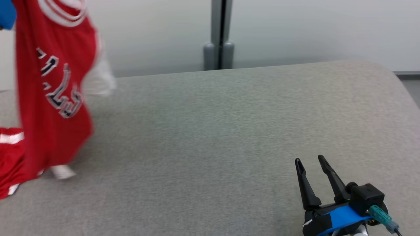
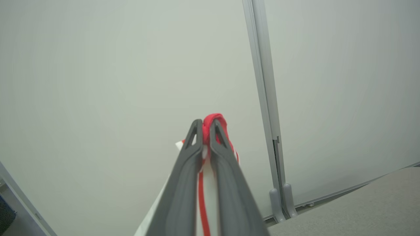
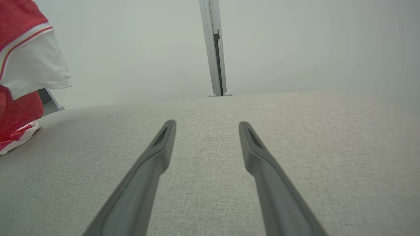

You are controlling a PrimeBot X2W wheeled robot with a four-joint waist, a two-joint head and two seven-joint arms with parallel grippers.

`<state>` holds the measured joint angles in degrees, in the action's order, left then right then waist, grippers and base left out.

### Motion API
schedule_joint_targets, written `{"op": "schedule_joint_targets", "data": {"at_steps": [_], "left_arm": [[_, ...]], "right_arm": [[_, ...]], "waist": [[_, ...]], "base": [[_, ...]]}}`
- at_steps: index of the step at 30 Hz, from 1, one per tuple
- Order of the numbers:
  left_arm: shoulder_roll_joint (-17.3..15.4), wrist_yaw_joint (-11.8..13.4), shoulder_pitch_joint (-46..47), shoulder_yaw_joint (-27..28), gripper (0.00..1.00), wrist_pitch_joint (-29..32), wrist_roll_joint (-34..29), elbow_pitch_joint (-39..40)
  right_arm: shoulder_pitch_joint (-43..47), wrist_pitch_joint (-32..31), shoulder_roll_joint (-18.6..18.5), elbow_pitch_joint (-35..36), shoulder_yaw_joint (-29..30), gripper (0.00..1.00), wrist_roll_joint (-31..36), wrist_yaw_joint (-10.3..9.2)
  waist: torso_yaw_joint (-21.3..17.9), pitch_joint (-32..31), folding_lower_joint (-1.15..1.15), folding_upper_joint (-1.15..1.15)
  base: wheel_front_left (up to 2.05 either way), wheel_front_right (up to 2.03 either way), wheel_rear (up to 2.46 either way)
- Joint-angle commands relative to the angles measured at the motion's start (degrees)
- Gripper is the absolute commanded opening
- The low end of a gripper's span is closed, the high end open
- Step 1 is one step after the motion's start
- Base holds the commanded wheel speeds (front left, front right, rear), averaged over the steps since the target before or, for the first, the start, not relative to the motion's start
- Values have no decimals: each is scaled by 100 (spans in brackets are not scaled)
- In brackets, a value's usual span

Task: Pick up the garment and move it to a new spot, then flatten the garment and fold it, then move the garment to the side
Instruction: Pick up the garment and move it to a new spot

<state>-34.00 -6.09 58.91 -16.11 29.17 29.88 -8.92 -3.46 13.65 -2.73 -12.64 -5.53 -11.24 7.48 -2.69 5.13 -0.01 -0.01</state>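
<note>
My left gripper [image 2: 205,127] clamps the red-and-white fabric jersey [image 1: 54,98], which hangs at my left, its lower end on the grey padded surface [image 1: 229,131]; my right gripper [image 1: 311,161] holds its jaws wide apart.

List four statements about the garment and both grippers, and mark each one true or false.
1. The left gripper is shut on a bunch of the red garment. True.
2. The right gripper grips a corner of the garment. False: its jaws stand wide open and empty over the grey cushion, well away from the cloth.
3. The garment lies flat and folded in the middle of the cushion. False: it hangs lifted at the robot's left, and its lower end trails on the cushion.
4. The garment has a white sleeve with striped trim. True.
</note>
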Motion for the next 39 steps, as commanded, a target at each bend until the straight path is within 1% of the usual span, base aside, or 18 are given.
{"op": "schedule_joint_targets", "data": {"at_steps": [1,6,10,13,15,17,19,22,23,24,25,30,33,35,37,39], "left_arm": [[81,-7,141,-60,0,-34,-35,14],[379,9,238,-178,0,-3,136,-7],[536,7,15,-275,0,49,287,-56],[660,-21,-266,-503,0,5,250,-31],[809,-24,-587,-646,0,-36,343,-40],[985,53,-1081,-786,0,-25,480,-123],[1198,132,-1610,-925,0,-183,564,-177],[1521,274,-2491,-1145,0,-485,632,-486],[1618,313,-2743,-1201,35,-612,657,-645],[1675,319,-2944,-1291,53,-759,591,-807],[1794,360,-3155,-1341,100,-935,598,-972],[2276,428,-3782,-1458,100,-1893,554,-1582],[2450,428,-3994,-1396,100,-2642,500,-1666],[2558,330,-4147,-1359,100,-3205,490,-1595],[2534,286,-4296,-1323,100,-3668,438,-1518],[2445,306,-4426,-1259,100,-4030,363,-1424]], "right_arm": [[59,28,-29,-18,-18,100,-34,3],[95,44,-29,-8,-36,100,-68,3],[78,39,-29,-1,-8,100,-55,3],[72,48,-27,10,58,100,-47,3],[64,52,-28,11,83,100,-49,3],[59,53,-28,7,79,100,-56,3],[76,58,-28,-2,103,100,-76,3],[107,51,-29,-27,123,100,-94,3],[108,43,-27,-31,118,100,-88,3],[99,28,-26,-27,99,100,-69,3],[82,10,-27,-16,91,100,-45,3],[110,-60,-26,53,123,100,41,3],[171,-103,-28,76,181,100,80,3],[184,-130,-28,116,229,100,105,3],[219,-153,-29,163,287,100,140,3],[249,-187,-29,197,330,100,172,3]], "waist": [[-300,-200,1,1],[-685,-181,1,1],[-904,-114,1,1],[-986,-76,1,1],[-1013,-62,1,1],[-1033,-69,1,1],[-1033,-93,1,1],[-1019,-95,1,1],[-1006,-99,1,1],[-1001,-94,1,1],[-988,-97,1,1],[-858,-120,1,1],[-729,-169,1,1],[-638,-211,1,1],[-550,-257,1,1],[-469,-305,1,1]], "base": [[0,0,0],[0,0,0],[0,0,0],[0,0,0],[0,0,0],[0,0,0],[0,0,0],[0,0,0],[0,0,0],[0,0,0],[0,0,0],[0,0,0],[0,0,0],[0,0,0],[0,0,0],[0,0,0]]}}
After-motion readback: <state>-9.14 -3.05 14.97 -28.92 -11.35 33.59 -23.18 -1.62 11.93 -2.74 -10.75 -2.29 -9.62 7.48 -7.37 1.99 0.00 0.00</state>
